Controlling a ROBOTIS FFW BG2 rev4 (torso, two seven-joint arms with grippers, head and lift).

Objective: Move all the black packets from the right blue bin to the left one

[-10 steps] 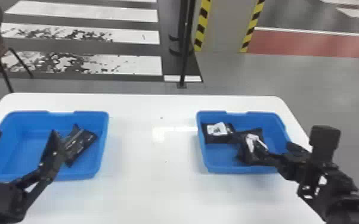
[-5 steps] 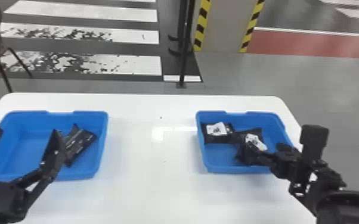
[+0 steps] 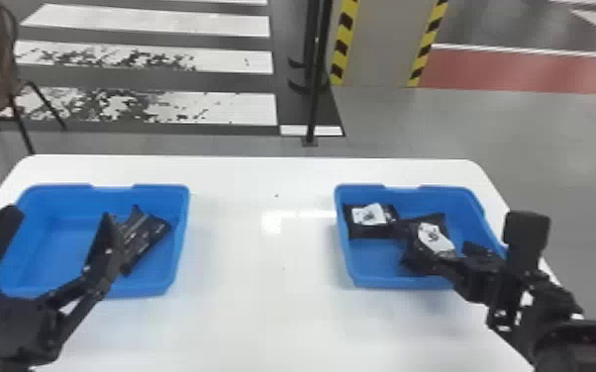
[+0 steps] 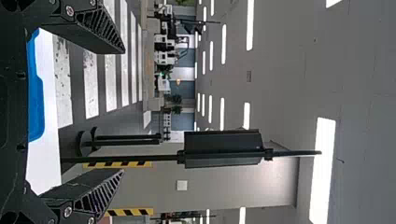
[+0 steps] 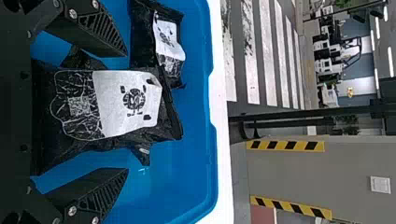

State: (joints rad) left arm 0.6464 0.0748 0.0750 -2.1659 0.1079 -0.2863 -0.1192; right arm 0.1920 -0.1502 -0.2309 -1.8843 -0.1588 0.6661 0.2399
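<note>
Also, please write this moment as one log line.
right gripper: open astride black packet; right bin: second packet; left gripper: open; left bin: packet

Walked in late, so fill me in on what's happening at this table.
The robot is on a job of moving black packets between bins. Its right gripper is at the right blue bin, fingers open either side of a labelled packet, not gripping it. Another packet lies beyond. The left blue bin already has black packaging in it, and the left gripper is there, open and empty.
</note>
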